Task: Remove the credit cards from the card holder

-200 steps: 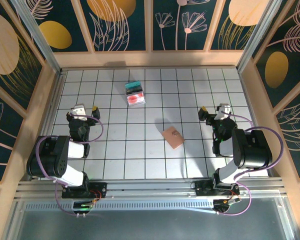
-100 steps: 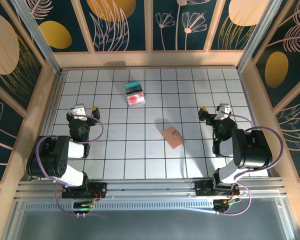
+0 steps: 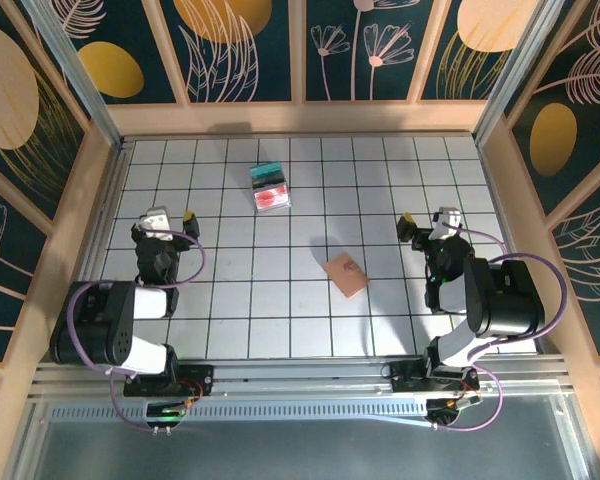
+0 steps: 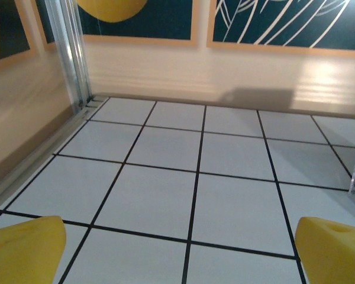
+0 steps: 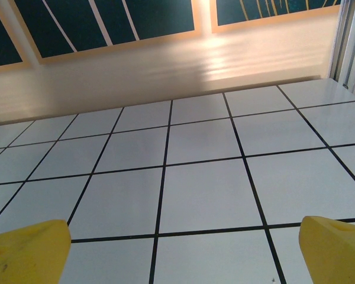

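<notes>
Readable text, labels, brands, numbers, signs: none.
- Card holder (image 3: 346, 274): a small dark mark on its top face, too small to make out.
- Clear box (image 3: 270, 187): teal and red contents, any lettering too small to tell.
- Wall panels (image 3: 245, 50): leaf and circle patterns.

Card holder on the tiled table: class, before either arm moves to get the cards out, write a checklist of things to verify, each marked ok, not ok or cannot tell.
1. Card holder lies flat on the table, nothing on it: ok.
2. Card holder opened: not ok, it is folded shut.
3. Cards' places inside known: cannot tell.
4. Left claw open, empty: ok.
5. Right claw open, empty: ok.
6. Clear box well apart from the card holder: ok.
</notes>
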`<state>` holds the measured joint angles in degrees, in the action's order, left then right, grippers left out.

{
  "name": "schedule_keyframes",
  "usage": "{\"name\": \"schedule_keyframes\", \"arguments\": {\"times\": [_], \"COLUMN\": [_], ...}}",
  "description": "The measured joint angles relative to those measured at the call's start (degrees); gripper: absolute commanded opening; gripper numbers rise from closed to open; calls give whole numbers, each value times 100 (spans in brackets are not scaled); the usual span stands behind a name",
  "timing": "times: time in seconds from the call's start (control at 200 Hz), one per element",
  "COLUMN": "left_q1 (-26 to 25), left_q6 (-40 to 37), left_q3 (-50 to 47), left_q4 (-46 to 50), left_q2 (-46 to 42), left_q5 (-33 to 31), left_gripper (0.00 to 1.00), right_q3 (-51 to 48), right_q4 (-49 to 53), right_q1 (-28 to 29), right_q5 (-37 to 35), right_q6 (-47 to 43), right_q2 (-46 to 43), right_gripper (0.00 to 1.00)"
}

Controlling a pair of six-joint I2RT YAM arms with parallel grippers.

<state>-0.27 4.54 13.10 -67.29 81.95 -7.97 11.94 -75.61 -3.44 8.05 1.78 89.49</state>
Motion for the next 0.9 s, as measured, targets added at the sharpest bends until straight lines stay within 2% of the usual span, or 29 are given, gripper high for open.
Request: {"name": "schedule_keyframes", "arguments": {"times": [0.245,0.6,0.74,0.901], "left_q1": [0,0,2,2], "left_q6": [118,1060,1657,2103], "left_q3": [4,470,981,1725], "left_q4": [509,2245,3117,3901], "left_q2": [-1016,-2269,-2337,-1952], "left_q5": [-199,-754,-918,-732], "left_gripper": [99,99,99,99], "right_q3": [48,214,450,772], "right_q4": [557,1606,2192,3010], "right_q1": [0,0,0,2], "right_q5": [-2,-264,-411,-621], "right_q6": [0,44,162,398], "right_q2": [-503,-1596,-2033,-2374], "right_gripper": [99,99,99,99]}}
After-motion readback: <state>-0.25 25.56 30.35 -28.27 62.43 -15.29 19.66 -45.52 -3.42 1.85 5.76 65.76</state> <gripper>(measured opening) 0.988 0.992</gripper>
